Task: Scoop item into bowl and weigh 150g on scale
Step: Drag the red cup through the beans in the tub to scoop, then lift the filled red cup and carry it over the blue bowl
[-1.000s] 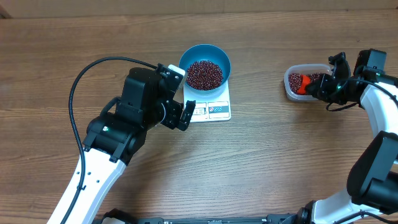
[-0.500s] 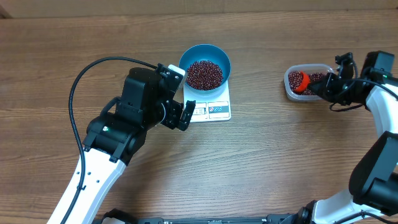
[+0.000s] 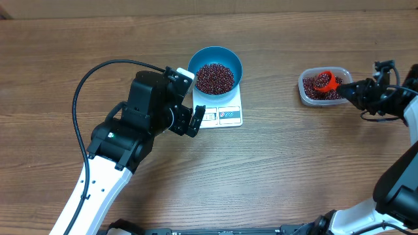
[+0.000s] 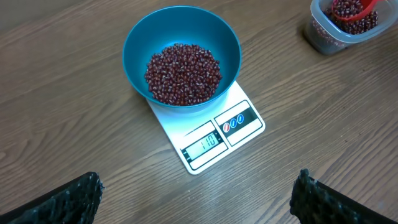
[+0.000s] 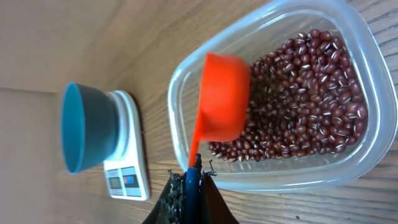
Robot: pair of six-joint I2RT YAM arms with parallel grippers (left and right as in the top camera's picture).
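Note:
The blue bowl (image 3: 215, 67) stands on the white scale (image 3: 222, 115) and holds a heap of dark red beans (image 4: 183, 73). Just left of the scale's display edge, my left gripper (image 3: 194, 121) is open and holds nothing. In the left wrist view its fingertips frame bare wood below the scale (image 4: 217, 134) and the bowl (image 4: 134, 50). My right gripper (image 3: 356, 91) is shut on the dark handle of an orange scoop (image 3: 324, 81). The scoop's cup (image 5: 222, 96) sits over the beans (image 5: 305, 106) in the clear tub (image 5: 373, 81), with beans in it.
The clear tub (image 3: 304, 93) sits at the right of the wooden table, well apart from the scale. A black cable (image 3: 85, 85) loops from the left arm over the table's left side.
The right arm has drawn back to the right, and the orange scoop has shifted right inside the tub, now showing beans in its cup. The left arm has stayed still.

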